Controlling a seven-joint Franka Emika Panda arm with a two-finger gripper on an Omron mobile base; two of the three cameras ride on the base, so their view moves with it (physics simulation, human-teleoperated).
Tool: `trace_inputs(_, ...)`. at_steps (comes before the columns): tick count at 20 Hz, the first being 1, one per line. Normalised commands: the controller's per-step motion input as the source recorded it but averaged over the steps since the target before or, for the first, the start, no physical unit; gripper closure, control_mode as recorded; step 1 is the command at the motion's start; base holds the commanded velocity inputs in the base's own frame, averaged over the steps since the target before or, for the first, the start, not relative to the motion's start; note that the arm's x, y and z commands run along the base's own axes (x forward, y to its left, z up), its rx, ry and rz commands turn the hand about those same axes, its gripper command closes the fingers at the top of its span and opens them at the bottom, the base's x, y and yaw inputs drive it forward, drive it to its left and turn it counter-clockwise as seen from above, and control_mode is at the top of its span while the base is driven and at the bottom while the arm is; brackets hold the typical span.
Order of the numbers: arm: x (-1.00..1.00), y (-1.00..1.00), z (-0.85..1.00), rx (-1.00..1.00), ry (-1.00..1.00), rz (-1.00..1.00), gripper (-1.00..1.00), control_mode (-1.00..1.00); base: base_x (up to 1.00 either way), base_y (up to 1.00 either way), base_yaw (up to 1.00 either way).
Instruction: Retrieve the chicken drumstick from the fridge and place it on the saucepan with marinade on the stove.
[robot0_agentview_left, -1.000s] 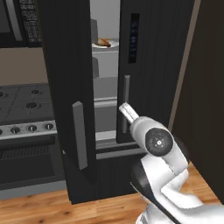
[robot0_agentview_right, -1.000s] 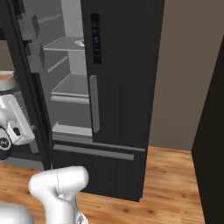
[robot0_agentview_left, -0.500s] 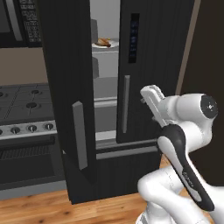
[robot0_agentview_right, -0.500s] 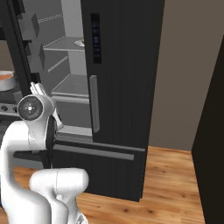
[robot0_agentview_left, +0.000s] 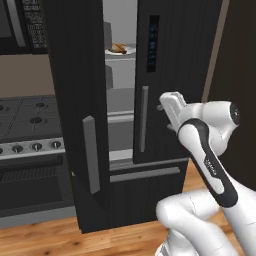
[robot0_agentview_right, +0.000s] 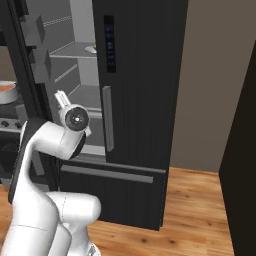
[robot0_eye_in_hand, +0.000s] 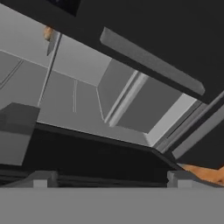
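— Fridge (robot0_agentview_left: 175, 60) status? Left door swung wide, right door shut?
— Yes. Chicken drumstick (robot0_agentview_left: 118, 48) lying on white plate (robot0_agentview_left: 125, 51), upper shelf inside, well above gripper (robot0_agentview_left: 169, 102).
— Jaws?
— Spread apart, nothing between them; raised in front of right door, beside grey handle (robot0_agentview_left: 144, 119).
— Saucepan with marinade (robot0_agentview_right: 7, 91)?
— Off to left past open door, orange-red surface visible. Stove (robot0_agentview_left: 27, 125) also left, knobs along front edge.

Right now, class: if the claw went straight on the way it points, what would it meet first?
Probably the light grey interior of the fridge, through the open door gap. The open claw points there, though depth is unclear.
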Motion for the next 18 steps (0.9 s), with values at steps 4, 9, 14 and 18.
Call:
trace_inputs(4,0.93,0.36,0.01,0.0,0.0,0.14,-1.0,-1.0,0.0,0.0,0.0)
trace_inputs(9,0.83,0.53,0.08,0.01,0.08,0.19,-1.0,-1.0,0.0,0.0,0.0)
trace_inputs(14,0.54,0.72,0.1,0.0,0.21,0.3,-1.0,-1.0,0.0,0.0,0.0)
trace_inputs(18,0.24,0.81,0.05,0.0,0.28,0.44,-1.0,-1.0,0.0,0.0,0.0)
